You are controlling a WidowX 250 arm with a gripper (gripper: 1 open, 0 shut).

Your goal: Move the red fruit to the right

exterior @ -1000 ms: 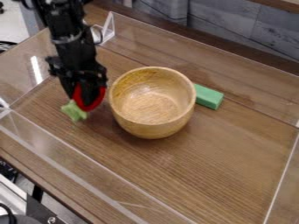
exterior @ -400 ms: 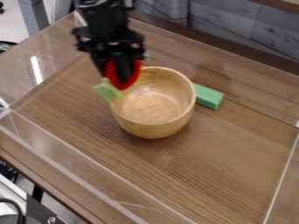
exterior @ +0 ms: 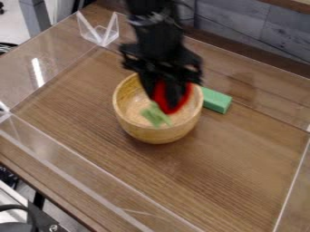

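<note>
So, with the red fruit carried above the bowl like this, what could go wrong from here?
1. The end effector holds the red fruit directly over the wooden bowl; a slip would likely drop it inside the bowl.
2. The fruit's green stem hangs low, near the bowl's inside; moving on without rising could clip the far rim.
3. The green block lies just beyond the bowl, so a careless placement might hit it.

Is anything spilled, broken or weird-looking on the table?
Nothing is spilled or broken. The gripper holds the red fruit in the air over the wooden bowl, with its green leafy stem hanging down. The bowl stands upright, and the green block lies flat just beside it.
</note>
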